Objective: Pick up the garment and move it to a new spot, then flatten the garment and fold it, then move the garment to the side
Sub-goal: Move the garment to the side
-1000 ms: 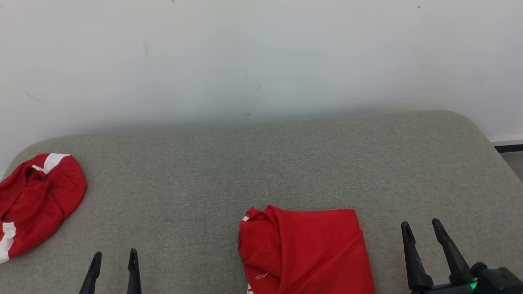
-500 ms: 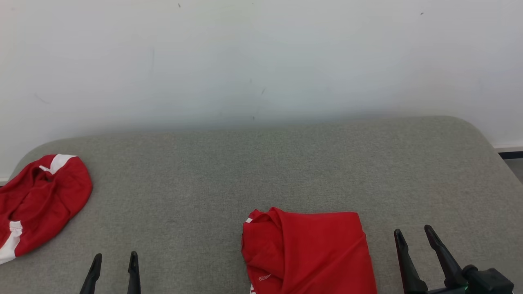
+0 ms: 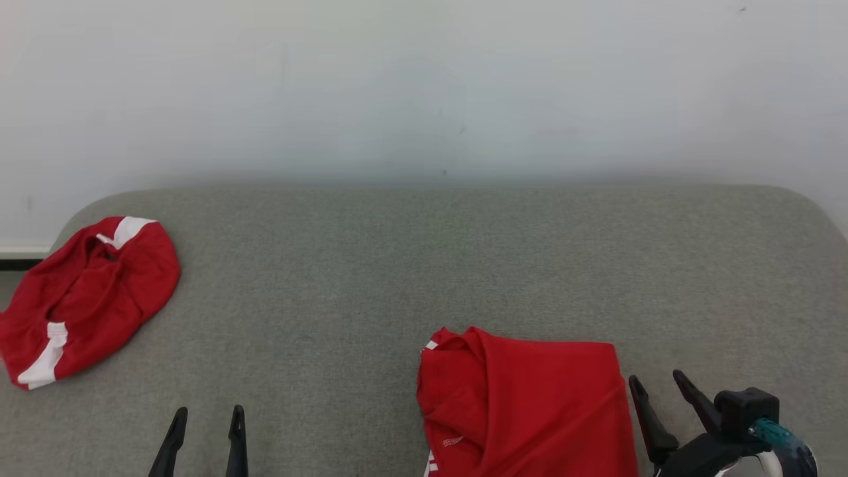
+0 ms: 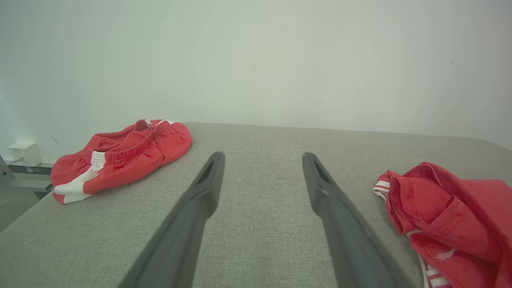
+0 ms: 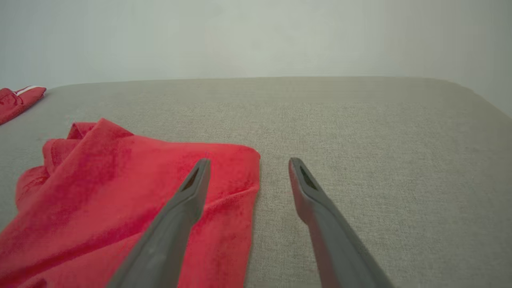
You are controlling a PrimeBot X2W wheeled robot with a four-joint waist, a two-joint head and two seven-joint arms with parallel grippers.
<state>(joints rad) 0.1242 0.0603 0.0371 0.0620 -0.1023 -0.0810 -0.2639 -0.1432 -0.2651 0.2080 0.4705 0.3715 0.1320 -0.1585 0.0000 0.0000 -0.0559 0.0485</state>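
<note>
A folded red garment lies at the front middle of the grey padded table; its white-striped cuff shows in the left wrist view. My right gripper hovers open just off the garment's right edge. In the right wrist view its left finger hangs over the garment's far right corner. My left gripper stands open and empty at the front left, over bare table. A second, crumpled red garment with white stripes lies at the table's far left.
A pale wall runs right behind the table's rounded back edge. A small white box sits on a ledge beyond the table's left end. Bare grey surface spreads between the two garments and to the back right.
The head camera has turned, shifting the whole picture rightward. My right gripper has drawn in leftward, close to the folded garment's right edge, and its wrist has rolled. Both grippers stay open.
</note>
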